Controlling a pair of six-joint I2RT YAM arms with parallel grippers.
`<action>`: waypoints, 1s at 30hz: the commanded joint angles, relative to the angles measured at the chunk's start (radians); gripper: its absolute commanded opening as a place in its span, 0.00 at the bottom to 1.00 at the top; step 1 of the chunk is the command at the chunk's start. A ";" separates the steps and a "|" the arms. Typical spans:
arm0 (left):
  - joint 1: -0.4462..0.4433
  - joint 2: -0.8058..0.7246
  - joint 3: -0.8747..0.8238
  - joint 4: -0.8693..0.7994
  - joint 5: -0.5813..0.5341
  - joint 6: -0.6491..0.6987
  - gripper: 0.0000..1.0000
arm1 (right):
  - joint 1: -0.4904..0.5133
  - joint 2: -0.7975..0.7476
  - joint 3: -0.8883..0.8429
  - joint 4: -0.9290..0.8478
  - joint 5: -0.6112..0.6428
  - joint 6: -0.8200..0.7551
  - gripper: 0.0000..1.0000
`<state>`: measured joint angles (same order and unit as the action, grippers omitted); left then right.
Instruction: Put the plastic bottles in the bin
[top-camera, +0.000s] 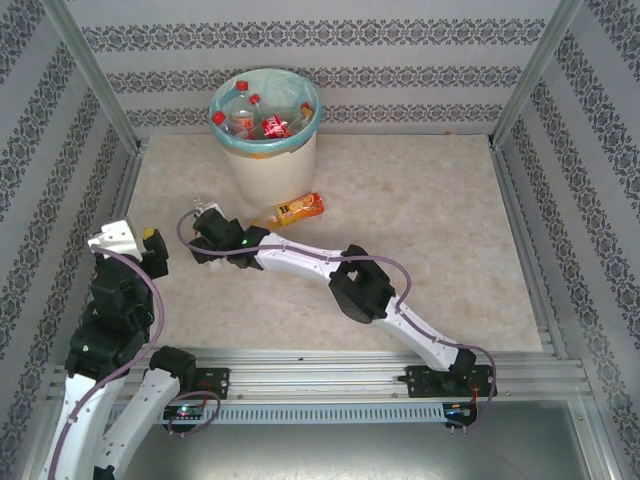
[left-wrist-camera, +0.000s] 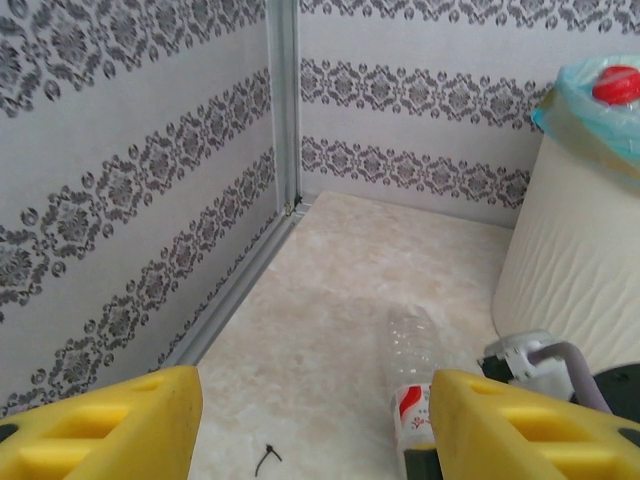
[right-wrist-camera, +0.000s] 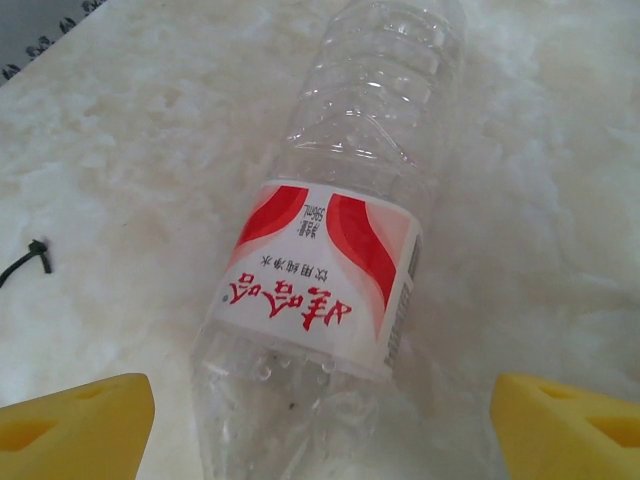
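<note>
A clear empty bottle (right-wrist-camera: 320, 260) with a red and white label lies flat on the table, directly between the wide-apart yellow fingers of my right gripper (right-wrist-camera: 320, 430), which is open and not touching it. The same bottle (left-wrist-camera: 412, 360) lies well beyond my left gripper (left-wrist-camera: 315, 430), which is open and holds nothing. An orange-labelled bottle (top-camera: 298, 209) lies by the foot of the bin (top-camera: 262, 165). Several red-capped bottles (top-camera: 262, 122) sit inside the bin. My right gripper (top-camera: 203, 222) reaches far left, near my left gripper (top-camera: 135, 240).
The left wall and its metal rail (left-wrist-camera: 235, 290) run close beside my left gripper. A small black scrap (left-wrist-camera: 266, 460) lies on the marble-patterned table (top-camera: 420, 240). The bin wall (left-wrist-camera: 575, 280) stands just right of the clear bottle.
</note>
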<state>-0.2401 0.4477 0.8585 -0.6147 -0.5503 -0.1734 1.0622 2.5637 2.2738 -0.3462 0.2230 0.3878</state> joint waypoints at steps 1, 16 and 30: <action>0.011 -0.010 -0.020 0.037 0.015 -0.030 0.62 | -0.008 0.042 0.086 -0.046 0.020 0.005 0.88; 0.011 -0.022 -0.040 0.064 0.006 -0.014 0.63 | -0.027 0.180 0.224 -0.086 0.027 0.032 0.78; 0.011 0.009 0.016 0.101 0.053 0.046 0.63 | 0.018 -0.181 -0.183 0.040 -0.019 -0.027 0.61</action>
<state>-0.2401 0.4435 0.8326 -0.5751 -0.5179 -0.1680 1.0573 2.5122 2.1628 -0.3801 0.2195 0.3748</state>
